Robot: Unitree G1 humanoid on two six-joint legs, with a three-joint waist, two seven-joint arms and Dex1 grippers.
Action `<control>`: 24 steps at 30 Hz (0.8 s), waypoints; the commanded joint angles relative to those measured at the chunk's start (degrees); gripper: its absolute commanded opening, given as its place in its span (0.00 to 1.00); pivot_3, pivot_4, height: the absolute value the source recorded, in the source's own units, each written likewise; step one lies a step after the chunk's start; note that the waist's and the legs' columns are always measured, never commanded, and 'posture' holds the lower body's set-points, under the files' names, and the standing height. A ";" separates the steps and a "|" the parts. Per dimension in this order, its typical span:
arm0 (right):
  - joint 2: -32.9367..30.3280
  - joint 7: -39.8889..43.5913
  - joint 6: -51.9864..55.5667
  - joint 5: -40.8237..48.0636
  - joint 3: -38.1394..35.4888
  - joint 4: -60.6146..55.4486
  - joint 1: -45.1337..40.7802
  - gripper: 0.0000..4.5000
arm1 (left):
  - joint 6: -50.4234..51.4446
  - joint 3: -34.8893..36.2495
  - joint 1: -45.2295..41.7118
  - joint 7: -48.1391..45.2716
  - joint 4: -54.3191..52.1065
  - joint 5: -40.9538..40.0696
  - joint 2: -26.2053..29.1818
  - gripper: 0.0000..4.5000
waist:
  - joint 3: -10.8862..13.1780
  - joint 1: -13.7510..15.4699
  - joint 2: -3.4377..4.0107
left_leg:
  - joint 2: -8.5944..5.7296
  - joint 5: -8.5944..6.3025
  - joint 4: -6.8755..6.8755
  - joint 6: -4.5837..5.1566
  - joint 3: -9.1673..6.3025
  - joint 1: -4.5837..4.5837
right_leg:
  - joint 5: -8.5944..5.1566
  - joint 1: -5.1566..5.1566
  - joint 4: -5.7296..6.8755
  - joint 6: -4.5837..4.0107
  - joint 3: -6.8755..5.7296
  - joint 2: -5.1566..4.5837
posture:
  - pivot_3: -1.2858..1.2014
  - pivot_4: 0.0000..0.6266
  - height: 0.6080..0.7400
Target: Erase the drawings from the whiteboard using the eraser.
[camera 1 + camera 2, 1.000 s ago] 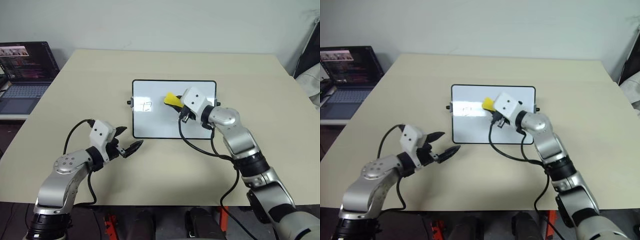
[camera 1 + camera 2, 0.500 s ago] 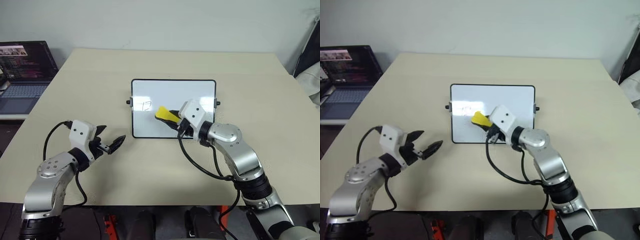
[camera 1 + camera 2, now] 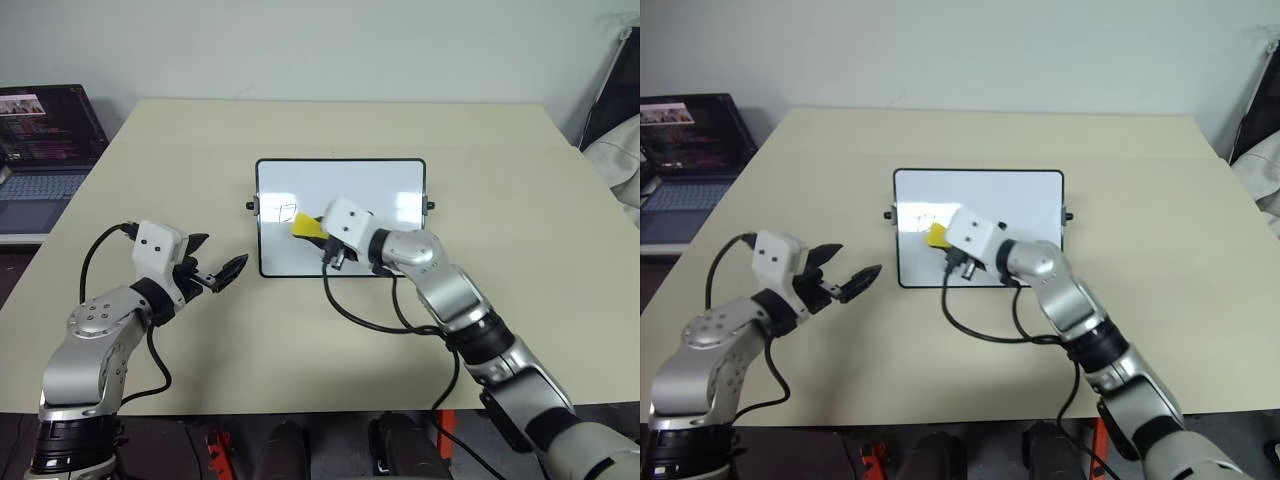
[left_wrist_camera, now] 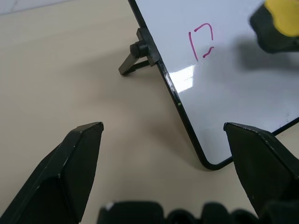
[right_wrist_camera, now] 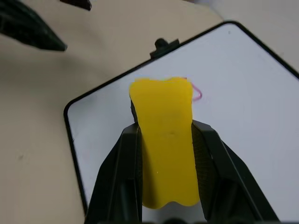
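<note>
Whiteboard (image 3: 385, 190) first: we see a small rectangular glossy white board with a thin black rounded frame propped up at a tilt near the middle of the beige counter (image 3: 300, 130), a small black knob (image 4: 138, 47) on its left short side. Going from the left, an open dark laptop (image 3: 45, 140) sits on a separate surface beside the counter's left edge. Next comes our left gripper (image 3: 215, 268), hovering above bare counter just off the board's lower left corner; its two black jaws stand wide apart and hold nothing, and in the left wrist view the board's corner lies between them, farther on.

On the left part of the board we see one remaining drawing (image 4: 202, 41), a thin reddish, roughly square outline, open at one corner. Just to its right is the small yellow eraser block (image 3: 308, 226), held by our right gripper (image 5: 166, 135), whose jaws are clamped against the block's two sides. In the right wrist view the block's far end covers part of the reddish line, with a bit of the stroke peeking out beside it. We cannot tell whether the block presses on the board's surface or hangs just above it. The board's right part looks clean and white.
</note>
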 commanded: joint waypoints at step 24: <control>0.87 -1.23 -21.38 -12.92 4.19 35.80 -16.86 0.24 | -0.76 -2.15 -0.83 -0.94 -2.56 0.37 0.76 1.00 | -0.02 0.35 -0.01 | -0.03 0.05 0.03 -0.07 -0.09 0.08 | 0.14 0.06 0.12 -0.11 0.01 -0.05 | 0.52 0.24 1.00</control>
